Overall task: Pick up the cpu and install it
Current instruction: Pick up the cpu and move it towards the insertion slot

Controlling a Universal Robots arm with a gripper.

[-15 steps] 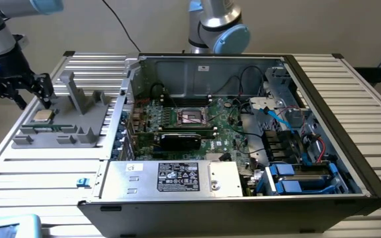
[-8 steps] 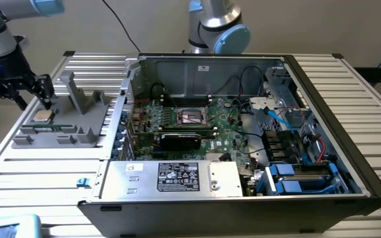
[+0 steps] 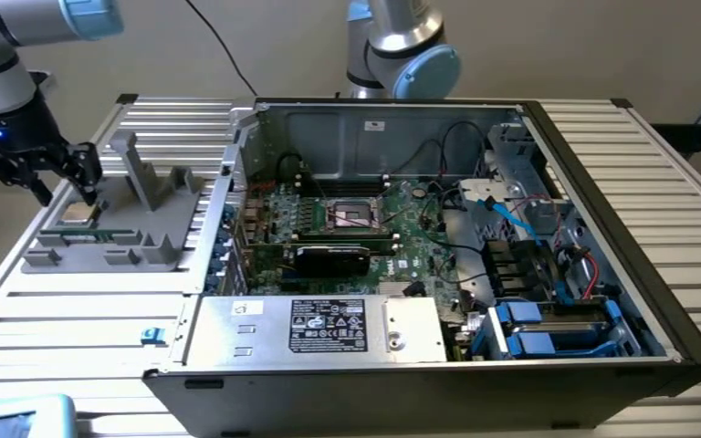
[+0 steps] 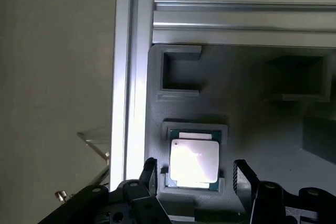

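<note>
Your fingers stand spread wide and empty, flanking the cpu, which lies flat in a pocket of the grey holder (shiny top up). You're on the pick-up approach. I judge the grasp calls for meeting the chip's edges squarely, clear of the holder's pocket walls.

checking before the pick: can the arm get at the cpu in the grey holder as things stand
Probably yes: the open fingers flank the cpu in its grey holder, and nothing covers it.
</note>
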